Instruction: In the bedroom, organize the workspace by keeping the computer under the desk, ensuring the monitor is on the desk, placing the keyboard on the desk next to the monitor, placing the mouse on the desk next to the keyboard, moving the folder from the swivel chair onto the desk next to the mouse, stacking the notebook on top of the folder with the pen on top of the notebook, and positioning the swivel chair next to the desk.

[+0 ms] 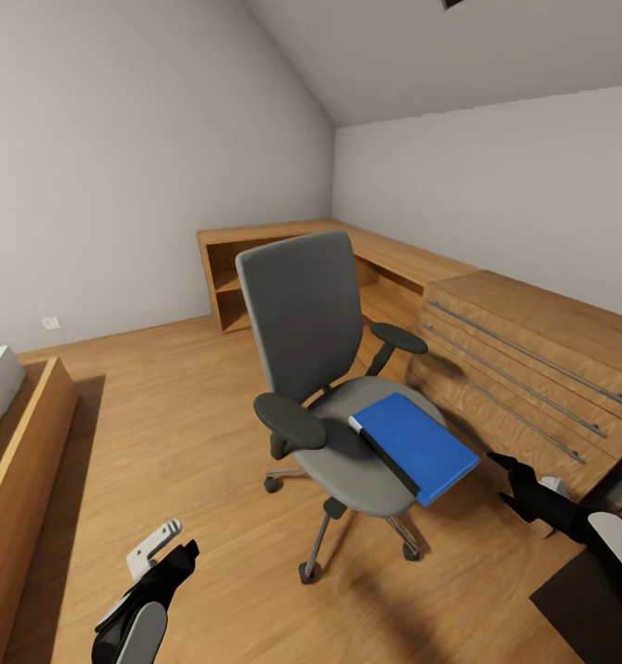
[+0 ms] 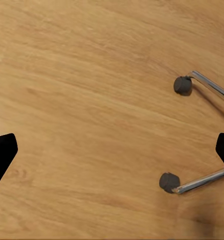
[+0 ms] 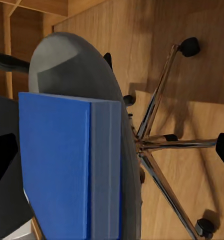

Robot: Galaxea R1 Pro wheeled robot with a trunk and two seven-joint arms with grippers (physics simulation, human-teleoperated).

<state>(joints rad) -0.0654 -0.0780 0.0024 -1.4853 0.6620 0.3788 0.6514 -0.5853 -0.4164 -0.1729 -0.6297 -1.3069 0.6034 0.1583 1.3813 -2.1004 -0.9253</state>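
The main risk is that the swivel chair (image 1: 334, 369) rolls or spins on its casters when the right gripper (image 1: 523, 480) pushes at the folder (image 1: 420, 445), which already overhangs the seat's front edge toward that gripper and could slide off onto the wooden floor (image 1: 182, 415). The folder is a flat blue slab with a dark spine, lying askew on the grey seat (image 3: 77, 65). Both grippers are spread wide and hold nothing, the left gripper (image 1: 163, 553) low over bare floor beside 2 chair casters (image 2: 181, 85).
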